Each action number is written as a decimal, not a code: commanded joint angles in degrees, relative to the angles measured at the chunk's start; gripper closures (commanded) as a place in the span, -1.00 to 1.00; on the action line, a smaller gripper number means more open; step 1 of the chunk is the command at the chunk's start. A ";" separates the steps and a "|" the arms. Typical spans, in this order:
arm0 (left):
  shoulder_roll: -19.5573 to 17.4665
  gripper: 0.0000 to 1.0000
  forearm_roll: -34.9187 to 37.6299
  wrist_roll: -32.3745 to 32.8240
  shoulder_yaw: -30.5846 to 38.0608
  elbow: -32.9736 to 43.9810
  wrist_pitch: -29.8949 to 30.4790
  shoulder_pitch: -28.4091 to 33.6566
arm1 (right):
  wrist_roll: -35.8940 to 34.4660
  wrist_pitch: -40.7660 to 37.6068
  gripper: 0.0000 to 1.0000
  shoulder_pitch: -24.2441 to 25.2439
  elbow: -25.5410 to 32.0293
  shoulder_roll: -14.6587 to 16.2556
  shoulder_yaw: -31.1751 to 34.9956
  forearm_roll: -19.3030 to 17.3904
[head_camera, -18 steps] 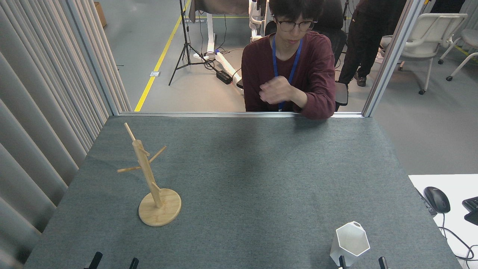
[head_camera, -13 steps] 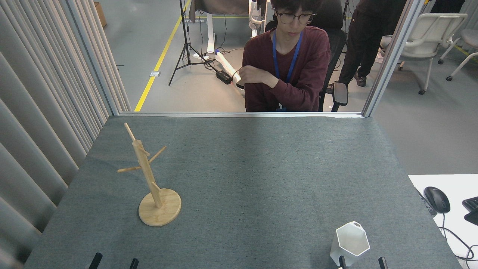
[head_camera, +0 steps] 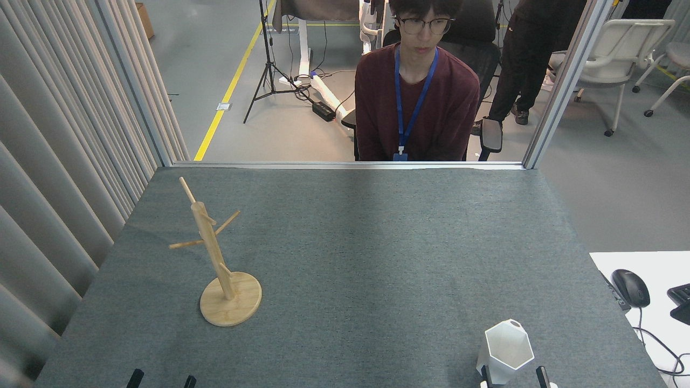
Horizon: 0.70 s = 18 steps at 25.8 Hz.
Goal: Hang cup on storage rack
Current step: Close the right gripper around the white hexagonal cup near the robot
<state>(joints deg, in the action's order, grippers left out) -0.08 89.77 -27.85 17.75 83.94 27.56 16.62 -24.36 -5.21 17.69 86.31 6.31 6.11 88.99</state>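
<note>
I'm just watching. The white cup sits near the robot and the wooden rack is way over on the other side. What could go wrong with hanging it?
1. The cup hangs only by a small pierced tab on its rim, and the pegs of the storage rack are thin and angled, so threading could easily miss.
2. The rack is tall on a small round base; a bump might tip it.
3. The right gripper shows only its fingertips around the cup's base; a low grip could tilt the cup.

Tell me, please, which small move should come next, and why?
Probably advance the right pincer around the cup and close. The cup stands upright on the table, its fingertips flank its base, and the storage rack holds nothing.
</note>
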 commanded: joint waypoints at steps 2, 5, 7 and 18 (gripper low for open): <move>-0.01 -1.00 -0.03 -0.02 0.45 -0.18 0.04 0.00 | 0.10 -0.33 -0.98 -2.84 -3.16 0.28 0.04 -0.14; -0.01 -1.00 -0.03 0.07 1.15 -0.27 0.04 0.00 | 0.10 -0.33 -0.98 -3.46 -3.25 0.19 -0.04 -0.05; -0.01 -1.00 -0.03 -0.02 1.24 -0.27 0.12 0.00 | 0.10 -0.33 -0.98 -3.81 -3.34 -0.07 -0.13 0.04; -0.01 -1.00 0.05 0.07 1.85 -0.54 0.30 0.08 | 0.01 -0.42 -0.98 -5.48 -6.15 0.28 -0.13 0.04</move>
<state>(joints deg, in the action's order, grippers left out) -0.09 89.81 -27.76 19.65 83.42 27.85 16.66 -24.18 -5.55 12.33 80.58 6.48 5.98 89.04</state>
